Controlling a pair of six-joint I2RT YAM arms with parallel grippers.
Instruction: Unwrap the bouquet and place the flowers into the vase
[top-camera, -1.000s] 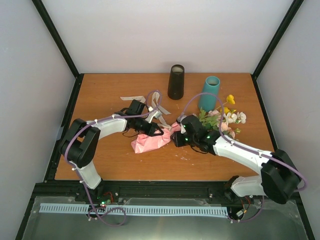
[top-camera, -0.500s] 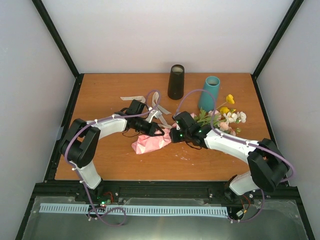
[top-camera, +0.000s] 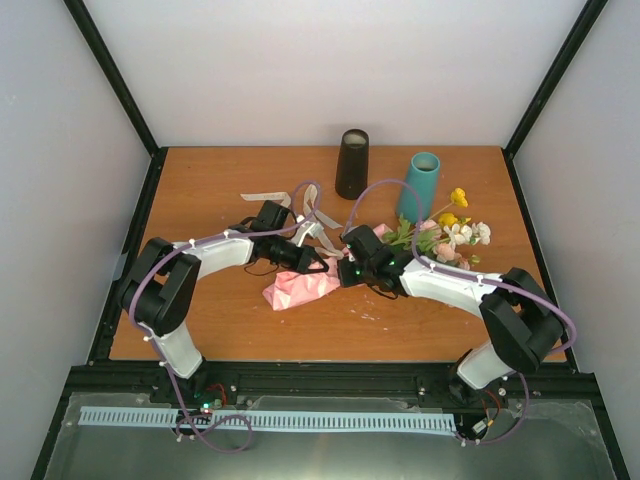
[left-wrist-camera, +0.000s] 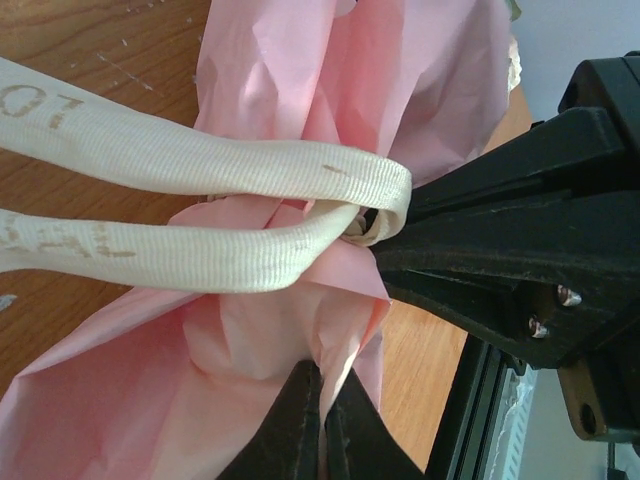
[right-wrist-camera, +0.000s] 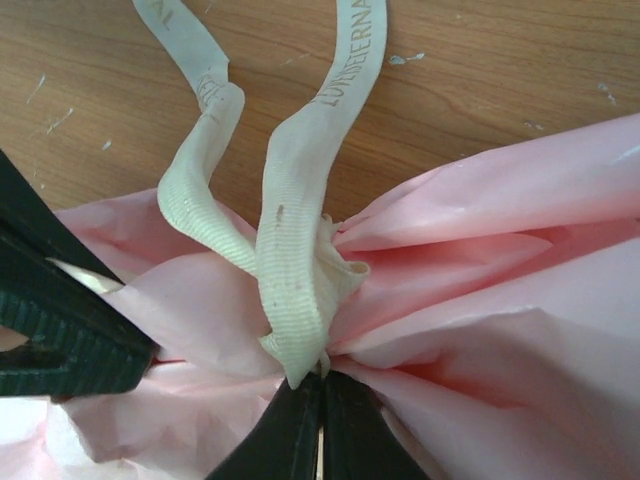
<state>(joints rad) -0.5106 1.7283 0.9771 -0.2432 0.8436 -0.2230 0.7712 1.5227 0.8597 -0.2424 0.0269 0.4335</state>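
Surface: wooden table inside white walls.
Where: bouquet lies mid-table, flowers splayed rightward.
Progress: pink paper on, ribbon tied round its waist; teal vase holds no flowers.
Right: right gripper pinched shut on the ribbon knot.
Left: left gripper clamped on a paper fold beside the knot.

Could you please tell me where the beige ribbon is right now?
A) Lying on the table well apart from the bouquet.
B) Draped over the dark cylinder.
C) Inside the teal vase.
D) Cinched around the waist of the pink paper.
D: both wrist views show the ribbon knotted tightly around the gathered pink paper.
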